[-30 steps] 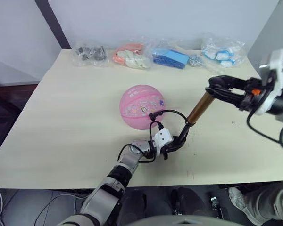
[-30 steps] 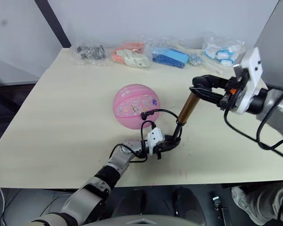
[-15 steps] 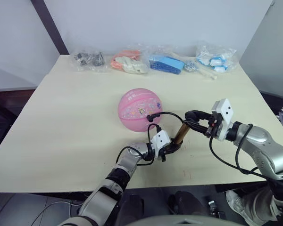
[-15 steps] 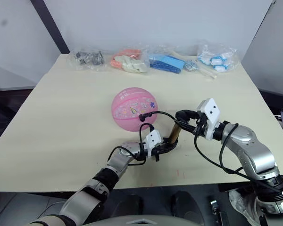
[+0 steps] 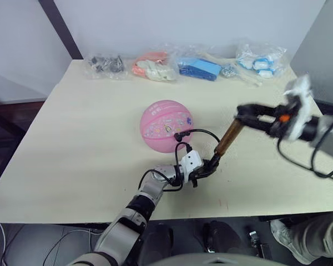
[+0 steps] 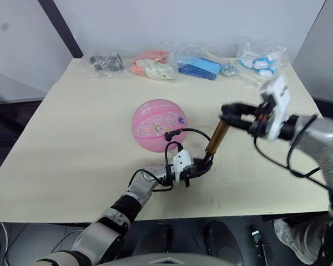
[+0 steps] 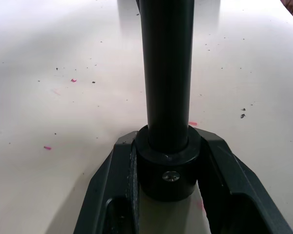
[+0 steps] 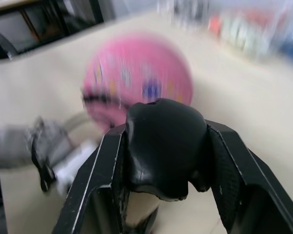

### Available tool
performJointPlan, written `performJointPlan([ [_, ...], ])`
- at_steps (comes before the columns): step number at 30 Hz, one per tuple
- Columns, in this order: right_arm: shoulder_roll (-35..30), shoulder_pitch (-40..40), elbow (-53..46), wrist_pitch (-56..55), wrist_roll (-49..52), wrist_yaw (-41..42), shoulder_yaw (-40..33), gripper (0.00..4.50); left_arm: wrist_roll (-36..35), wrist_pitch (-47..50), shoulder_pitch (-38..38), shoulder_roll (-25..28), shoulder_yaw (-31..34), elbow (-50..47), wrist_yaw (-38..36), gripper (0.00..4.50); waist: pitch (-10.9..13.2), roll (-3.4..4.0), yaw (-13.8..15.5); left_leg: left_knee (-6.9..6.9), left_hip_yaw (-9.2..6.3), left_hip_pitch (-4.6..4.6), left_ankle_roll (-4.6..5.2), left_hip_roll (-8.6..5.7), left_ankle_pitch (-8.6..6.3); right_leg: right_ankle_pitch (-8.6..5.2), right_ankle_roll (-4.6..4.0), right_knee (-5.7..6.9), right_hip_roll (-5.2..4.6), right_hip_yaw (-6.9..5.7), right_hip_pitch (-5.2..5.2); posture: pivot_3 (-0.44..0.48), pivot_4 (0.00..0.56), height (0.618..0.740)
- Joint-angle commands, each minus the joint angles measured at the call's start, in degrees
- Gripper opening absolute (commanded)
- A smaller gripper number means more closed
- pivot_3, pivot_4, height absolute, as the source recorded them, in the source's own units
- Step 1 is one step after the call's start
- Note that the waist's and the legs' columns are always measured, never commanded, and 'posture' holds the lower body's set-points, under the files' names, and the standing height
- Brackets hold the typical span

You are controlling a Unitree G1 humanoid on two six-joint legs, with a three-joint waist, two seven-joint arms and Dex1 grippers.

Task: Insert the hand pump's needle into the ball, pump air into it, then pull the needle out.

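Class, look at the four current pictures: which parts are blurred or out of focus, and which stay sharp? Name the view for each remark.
Left eye view: the right end effector is smeared by motion, while the ball and table stay sharp. Right wrist view: the ball and the bags behind it are blurred; the black pump handle is clearer. Left wrist view: the hand pump base is sharp, the far table soft and bright.

pale wood table | white wall | dark floor
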Motion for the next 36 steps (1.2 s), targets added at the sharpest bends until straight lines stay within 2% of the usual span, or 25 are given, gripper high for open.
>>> performJointPlan([
  [1, -1.9, -3.5, -2.2, 2.4, 6.4, -2.4, -7.1, 1.63, 4.0, 4.7, 4.2, 3.1, -0.9, 8.6, 1.1, 1.11, 0.1, -0.08, 0.1, 0.0, 0.0, -0.02, 0.0, 0.0, 0.0, 0.0, 0.0, -0.02, -0.01, 0.0, 0.0, 0.0, 0.15, 0.74],
  [10, -6.1, -8.0, -1.9, 5.5, 10.5, -6.4, -8.9, 1.63, 4.1, 4.3, 3.7, 2.9, -0.9, 9.4, 1.2, 1.11, 0.3, 0.06, 0.1, 0.01, 0.05, -0.06, 0.01, -0.03, 0.0, 0.0, 0.0, -0.01, -0.04, 0.05, -0.06, 0.0, 0.15, 0.74],
  [14, -6.4, -2.5, -3.5, 3.3, 3.7, -4.8, -3.0, 1.63, 4.7, 2.1, 3.5, 2.4, -1.0, 13.1, 2.2, 1.11, 0.2, 0.05, 0.3, 0.03, 0.1, -0.07, 0.01, -0.04, 0.0, 0.01, 0.01, -0.02, -0.05, 0.09, -0.05, 0.0, 0.15, 0.74],
  [22, 0.3, 6.8, 0.7, -3.8, -5.7, -4.1, 6.6, 1.63, 4.9, -0.2, 2.1, 1.9, -0.9, 17.1, 3.0, 1.11, -1.0, -0.43, -0.3, 0.02, 0.15, 0.24, 0.01, 0.09, -0.01, -0.02, -0.02, 0.0, 0.0, 0.11, 0.33, 0.0, 0.15, 0.74],
  [24, 3.4, 11.5, 5.5, -7.6, -11.6, -3.6, 12.9, 1.63, 4.9, -0.5, 1.9, 1.8, -0.9, 17.6, 3.2, 1.11, -1.1, -0.56, -0.3, 0.01, 0.15, 0.5, -0.01, 0.13, -0.02, -0.13, -0.2, 0.0, -0.01, 0.12, 0.54, 0.0, 0.15, 0.74],
  [26, 6.6, 14.2, 10.1, -10.8, -15.9, -3.3, 16.9, 1.63, 4.9, -0.7, 1.9, 1.7, -0.9, 17.6, 3.2, 1.11, -1.5, -0.9, -0.3, -0.16, 0.13, 0.94, -0.03, 0.18, -0.03, -0.17, -0.26, -0.02, -0.01, 0.11, 0.94, 0.0, 0.15, 0.74],
  [28, 8.8, 16.4, 13.6, -13.6, -19.5, -2.5, 20.2, 1.63, 4.7, -0.5, 2.0, 1.8, -0.8, 16.9, 3.0, 1.11, -1.7, -0.91, -0.4, -0.15, -0.09, 1.05, -0.21, 0.38, -0.14, -0.25, -0.39, -0.08, -0.27, 0.18, 1.09, 0.0, 0.15, 0.74],
  [33, 11.8, 19.7, 17.0, -16.7, -24.7, -0.4, 25.4, 1.63, 4.2, 0.4, 2.4, 2.5, -0.5, 14.4, 2.2, 1.11, -1.9, -0.93, -0.4, -0.19, -0.18, 1.14, -0.2, 0.4, -0.13, -0.25, -0.38, -0.07, -0.39, 0.11, 1.1, 0.0, 0.15, 0.74],
  [36, 13.2, 20.1, 17.4, -17.5, -25.9, 0.4, 25.8, 1.63, 3.8, 1.7, 2.9, 2.9, -0.3, 11.9, 1.6, 1.11, -2.0, -0.89, -0.5, -0.28, -0.14, 1.17, -0.08, 0.29, -0.06, -0.25, -0.38, -0.07, -0.35, 0.02, 1.09, 0.0, 0.15, 0.74],
])
